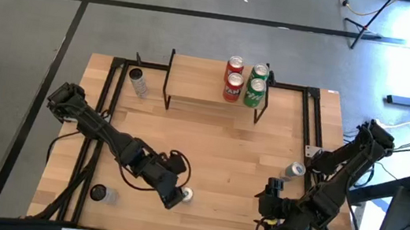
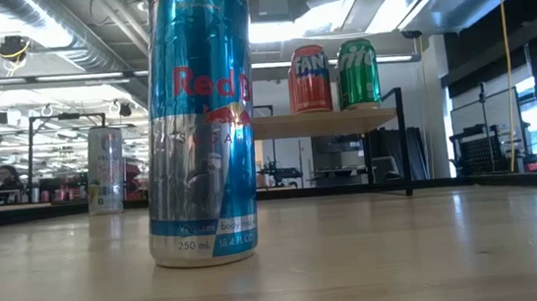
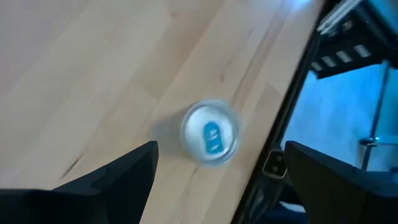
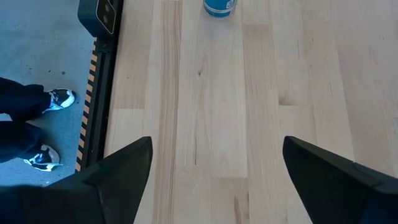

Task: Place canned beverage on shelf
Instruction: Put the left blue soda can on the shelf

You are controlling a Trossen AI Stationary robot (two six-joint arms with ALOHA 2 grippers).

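A light wooden table (image 1: 217, 144) edged with black rails holds a small shelf (image 1: 201, 83) at its far side, where a red can lettered "FAN" (image 2: 309, 78) and a green Sprite can (image 2: 358, 73) already stand among four cans on its right end. At the near edge, a blue and silver Red Bull can (image 2: 199, 127), marked "250 mL", stands upright on the tabletop, not on the shelf. The left gripper (image 1: 176, 197) hangs above it with fingers spread and released, while the right gripper (image 1: 274, 223) waits near the table's near right corner, fingers apart and empty.
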